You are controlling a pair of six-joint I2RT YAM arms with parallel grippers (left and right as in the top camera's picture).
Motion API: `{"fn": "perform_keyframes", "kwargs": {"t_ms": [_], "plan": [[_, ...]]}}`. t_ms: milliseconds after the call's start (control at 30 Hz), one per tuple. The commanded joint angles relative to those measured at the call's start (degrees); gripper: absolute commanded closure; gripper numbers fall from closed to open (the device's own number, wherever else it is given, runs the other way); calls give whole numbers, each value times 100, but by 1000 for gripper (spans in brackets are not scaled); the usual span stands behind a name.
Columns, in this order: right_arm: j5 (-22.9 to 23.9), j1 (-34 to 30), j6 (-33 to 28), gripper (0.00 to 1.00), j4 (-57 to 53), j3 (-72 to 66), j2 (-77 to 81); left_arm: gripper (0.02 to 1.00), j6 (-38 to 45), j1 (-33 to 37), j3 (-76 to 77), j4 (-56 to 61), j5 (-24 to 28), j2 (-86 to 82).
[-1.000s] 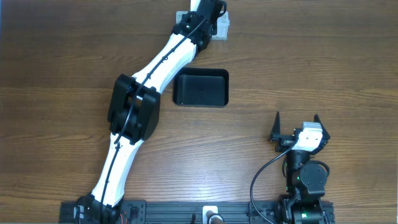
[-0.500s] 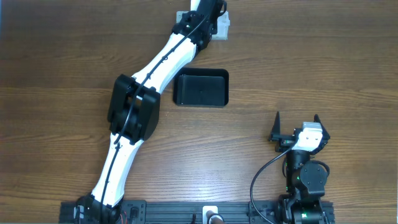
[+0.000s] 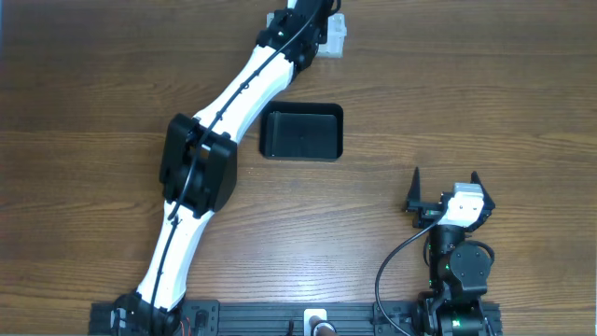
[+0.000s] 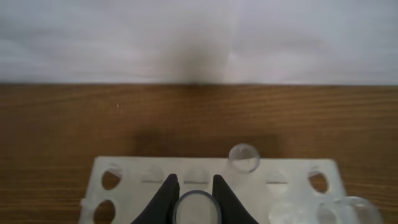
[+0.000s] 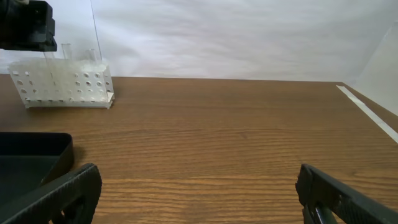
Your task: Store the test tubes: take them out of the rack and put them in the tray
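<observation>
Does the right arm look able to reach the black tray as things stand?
Probably yes: only bare table lies between the open right hand and the black tray; the left arm is at the rack.

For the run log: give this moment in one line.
left pincer: shut on tube in rack | right pincer: open | tray: no tube seen

Rack point(image 3: 336, 39) largely hidden, apparently, beneath left arm point(image 3: 244, 89).
</observation>
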Motion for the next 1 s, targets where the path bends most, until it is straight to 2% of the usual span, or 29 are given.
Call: {"fn": "perform_keyframes", "kwargs": {"t_ms": [33, 233, 367, 667, 1000], "plan": [[-39, -44, -4, 9, -2, -50, -59, 908, 308, 42, 136, 20, -140, -901], [-39, -44, -4, 9, -2, -50, -59, 965, 431, 2, 136, -59, -107, -1543], [-39, -44, -2, 7, -2, -50, -59, 976, 398, -103, 136, -815, 284, -1838], [-39, -42, -4, 9, -2, -50, -59, 978, -1510, -542, -273, -3766, 474, -1792], [-39, -44, -2, 7, -2, -50, -59, 976, -1534, -778, -1641, -3379, 474, -1790]]}}
